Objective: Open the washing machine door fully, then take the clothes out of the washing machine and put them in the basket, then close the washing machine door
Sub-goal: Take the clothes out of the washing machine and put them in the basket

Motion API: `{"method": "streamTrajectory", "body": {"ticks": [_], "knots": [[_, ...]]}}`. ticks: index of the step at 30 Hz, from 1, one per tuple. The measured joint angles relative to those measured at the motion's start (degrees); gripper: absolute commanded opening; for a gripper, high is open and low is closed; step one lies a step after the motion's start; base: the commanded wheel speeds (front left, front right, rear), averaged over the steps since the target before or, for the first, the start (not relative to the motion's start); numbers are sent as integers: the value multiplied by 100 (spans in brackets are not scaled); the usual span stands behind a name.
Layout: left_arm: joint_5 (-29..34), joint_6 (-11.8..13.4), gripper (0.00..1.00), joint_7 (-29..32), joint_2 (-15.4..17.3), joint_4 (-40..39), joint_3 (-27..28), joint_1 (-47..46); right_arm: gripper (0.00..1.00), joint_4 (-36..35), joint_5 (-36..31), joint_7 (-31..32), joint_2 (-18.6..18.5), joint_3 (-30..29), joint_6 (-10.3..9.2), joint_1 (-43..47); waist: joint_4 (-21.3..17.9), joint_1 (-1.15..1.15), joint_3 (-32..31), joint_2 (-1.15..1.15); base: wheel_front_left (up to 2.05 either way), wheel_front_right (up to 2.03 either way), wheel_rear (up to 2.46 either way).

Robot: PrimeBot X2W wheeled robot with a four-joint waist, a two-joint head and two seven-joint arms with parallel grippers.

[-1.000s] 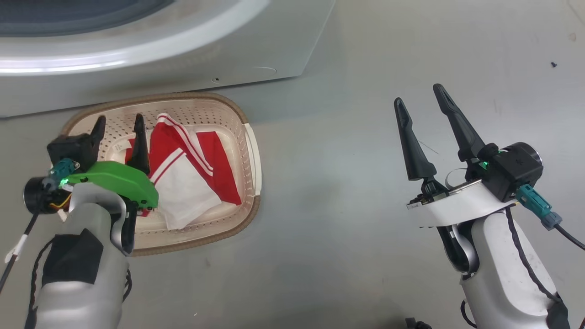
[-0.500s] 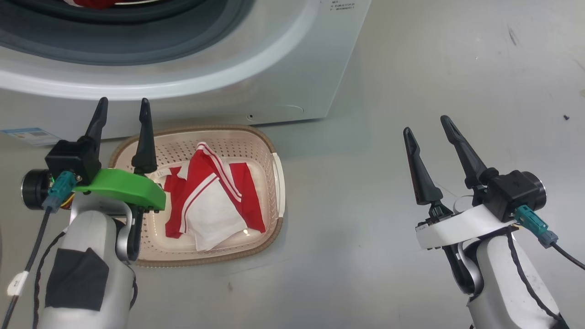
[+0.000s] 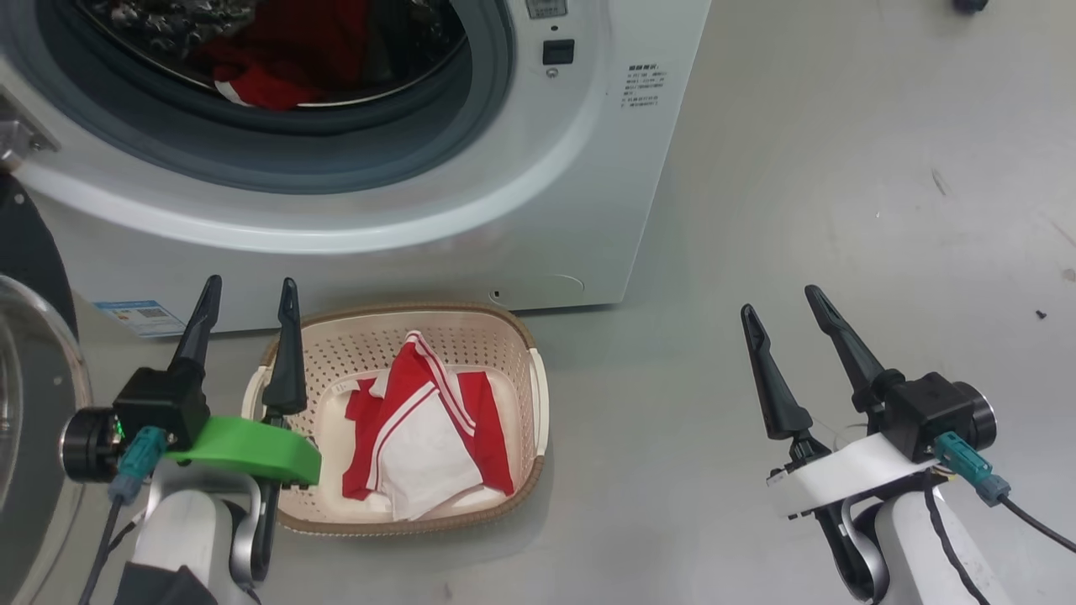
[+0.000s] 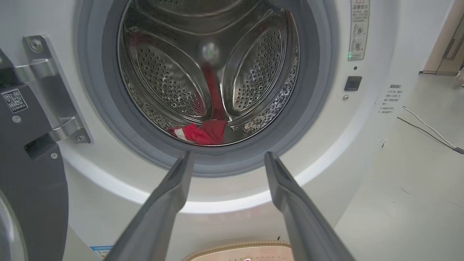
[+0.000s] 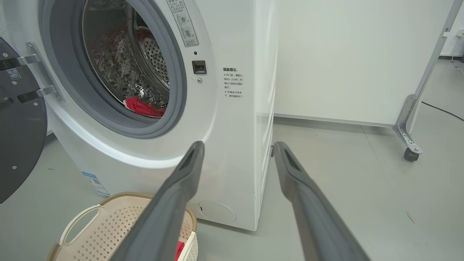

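Note:
The white washing machine [image 3: 521,210] stands with its door [image 3: 34,403] swung open at the left; the door's dark inner side [image 5: 18,127] also shows in the right wrist view. Red clothes [image 3: 277,63] lie in the steel drum, seen again as clothes [image 4: 199,132] low in the drum and clothes [image 5: 143,107] behind the gasket. The cream basket [image 3: 513,336] sits on the floor before the machine with a red and white garment [image 3: 424,428] inside. My left gripper [image 3: 248,294] hovers open and empty over the basket's left rim. My right gripper [image 3: 782,302] is open and empty over bare floor.
Grey floor [image 3: 841,168] stretches to the right of the machine. A white panel on a wheeled metal foot [image 5: 411,152] stands behind the machine's right side. A thin cable [image 4: 427,127] lies on the floor at the right.
The head camera has tilted up, bringing the drum and the door into view. My left gripper has risen from inside the basket to above its left rim. Both grippers stay open.

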Motion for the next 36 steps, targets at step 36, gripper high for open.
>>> {"method": "streamTrajectory", "body": {"ticks": [36], "knots": [[112,227,100,0,1,-1321,-189,2067,100,-93,0,1,48,-62,0,811,108,0,-854,0,0,0,0]]}}
